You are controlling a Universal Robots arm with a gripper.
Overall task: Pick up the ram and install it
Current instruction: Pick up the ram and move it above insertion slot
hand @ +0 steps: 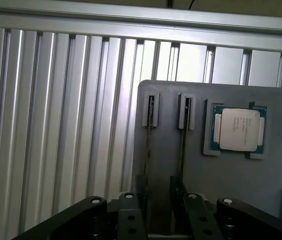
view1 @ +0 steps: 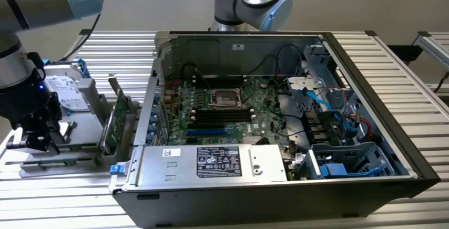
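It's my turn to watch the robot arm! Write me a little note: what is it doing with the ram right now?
Gripper: the gripper hangs over the grey tray, fingers apart, holding nothing.
Things: a ram stick and a second stick stand on edge in the tray's holders, just ahead of the fingers. A silver chip sits beside them. The open computer lies to the exterior view's right of the tray.
Done: nothing is lifted yet.
Left: the whole job, picking up a ram stick and fitting it into the computer.
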